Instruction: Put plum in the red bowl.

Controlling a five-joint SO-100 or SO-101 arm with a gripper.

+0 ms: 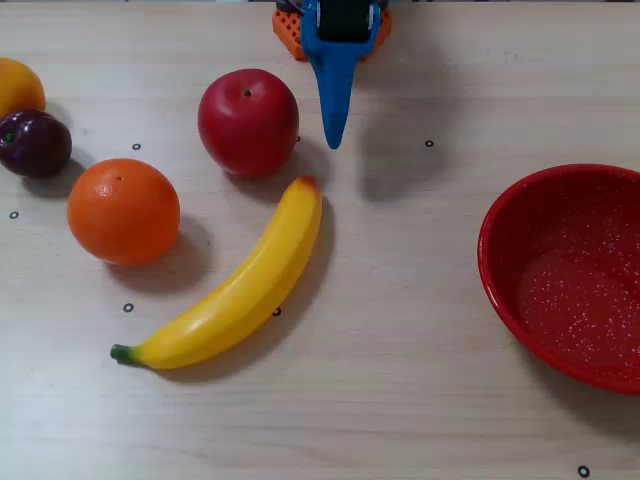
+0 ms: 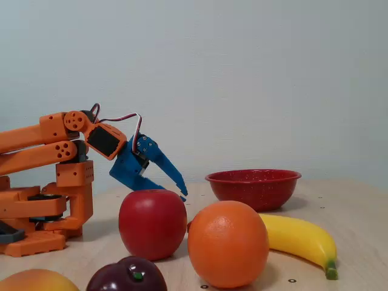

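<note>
Overhead view, left to right: we see the plum [image 1: 34, 143] at far left edge, mid-upper frame, w/ an orange [image 1: 123, 210] and apple [image 1: 248, 122] between it and the gripper [image 1: 334, 138] at top centre, fingers pressed together, holding nothing. Plum lies well left of the pincer; red bowl [image 1: 520, 240] sits at right edge.

Dark plum [image 1: 34, 143] far from red bowl [image 1: 500, 280]

In the overhead view, plum [image 1: 34, 143] far left, bowl [image 1: 500, 280] far right.
</note>
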